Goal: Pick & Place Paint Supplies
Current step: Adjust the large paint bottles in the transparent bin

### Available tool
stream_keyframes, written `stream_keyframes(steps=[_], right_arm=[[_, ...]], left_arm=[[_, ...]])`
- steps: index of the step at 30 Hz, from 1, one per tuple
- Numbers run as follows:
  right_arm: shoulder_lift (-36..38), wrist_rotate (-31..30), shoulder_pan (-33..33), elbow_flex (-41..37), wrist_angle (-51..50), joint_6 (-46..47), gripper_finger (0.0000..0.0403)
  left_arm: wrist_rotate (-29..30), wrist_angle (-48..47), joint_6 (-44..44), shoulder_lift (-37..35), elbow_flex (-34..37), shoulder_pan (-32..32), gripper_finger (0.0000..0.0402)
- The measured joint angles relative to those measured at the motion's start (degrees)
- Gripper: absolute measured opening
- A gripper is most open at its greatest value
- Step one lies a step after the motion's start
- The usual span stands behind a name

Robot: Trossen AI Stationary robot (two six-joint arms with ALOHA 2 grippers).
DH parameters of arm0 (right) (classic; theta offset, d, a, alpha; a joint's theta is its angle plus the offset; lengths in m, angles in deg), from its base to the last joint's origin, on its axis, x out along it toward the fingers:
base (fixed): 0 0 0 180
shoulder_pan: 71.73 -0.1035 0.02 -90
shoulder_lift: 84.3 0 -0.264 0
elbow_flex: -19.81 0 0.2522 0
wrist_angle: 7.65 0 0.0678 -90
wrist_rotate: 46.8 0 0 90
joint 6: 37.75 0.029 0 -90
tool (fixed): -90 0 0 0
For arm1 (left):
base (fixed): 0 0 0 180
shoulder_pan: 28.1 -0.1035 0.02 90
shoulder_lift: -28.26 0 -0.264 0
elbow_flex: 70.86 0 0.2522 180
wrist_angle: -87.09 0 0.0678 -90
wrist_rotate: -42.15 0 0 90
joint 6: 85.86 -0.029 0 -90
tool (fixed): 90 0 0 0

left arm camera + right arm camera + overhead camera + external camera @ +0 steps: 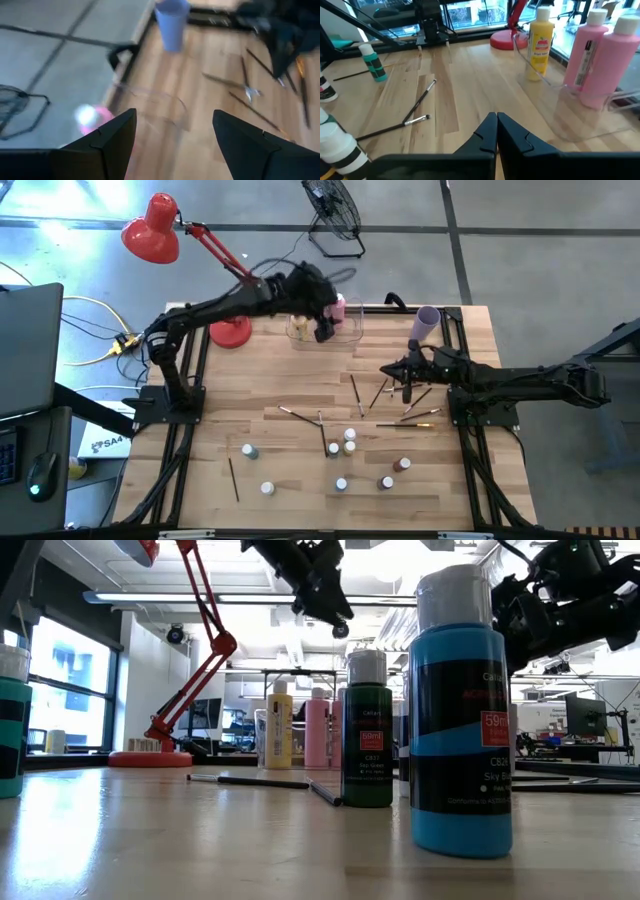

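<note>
1. Looking straight down, the high view shows a wooden table [300, 480] with small white-capped bottles [349, 436] dotted over its near half and thin paintbrushes [357, 395] strewn around its middle. A clear bin [352, 335] at the far edge holds a pink bottle [340, 308]. The left gripper [325, 330] hangs over that bin; the right gripper [405, 390] sits over the brushes, near a lilac cup [427, 323] at the far right corner.
2. Low view: a sky-blue bottle [461, 720] and a dark green one [367, 735] stand close, both white-capped with red labels; a yellow bottle [280, 730] and pink ones stand farther back.
3. Left wrist view: this gripper's fingers [107, 140] are spread wide with nothing between them, above the bin's rim and a pink white-capped bottle [92, 120].
4. Right wrist view: its fingers [485, 135] are pressed together, empty. Two dark-handled brushes [412, 115] with metal ferrules lie on the wood; a yellow bottle [540, 42] and two pink ones [607, 60] stand in the bin.
</note>
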State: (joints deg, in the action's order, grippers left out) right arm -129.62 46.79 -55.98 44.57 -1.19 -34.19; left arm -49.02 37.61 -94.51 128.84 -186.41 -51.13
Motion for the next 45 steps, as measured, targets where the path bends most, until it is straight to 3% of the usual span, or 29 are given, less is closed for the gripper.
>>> stream_keyframes(steps=[11,16,22,25,30,39,45], right_arm=[[0.00,2.78,0.01,0.00,-0.40,1.20,0.0002],[0.00,2.52,0.02,0.00,-0.32,1.20,0.0002],[0.00,2.33,0.01,0.00,0.03,1.20,0.0002],[0.00,2.32,0.00,0.00,1.07,1.20,0.0002],[0.00,2.30,0.00,0.00,1.91,1.22,0.0002],[0.00,2.30,0.01,0.00,1.91,1.24,0.0002],[0.00,2.30,0.02,0.00,1.86,1.24,0.0002]], left_arm=[[3.84,22.04,4.82,-15.58,27.33,2.28,0.0258],[6.18,28.10,1.96,-22.59,35.04,3.79,0.0258],[7.38,29.12,1.09,-27.84,39.99,5.91,0.0258],[9.36,25.14,1.17,-29.27,41.34,5.87,0.0258],[14.78,17.96,4.80,-29.30,41.32,5.79,0.0258],[14.84,11.49,6.56,-29.28,41.30,5.82,0.0258],[14.82,18.37,7.24,-27.30,45.76,5.84,0.0258]])
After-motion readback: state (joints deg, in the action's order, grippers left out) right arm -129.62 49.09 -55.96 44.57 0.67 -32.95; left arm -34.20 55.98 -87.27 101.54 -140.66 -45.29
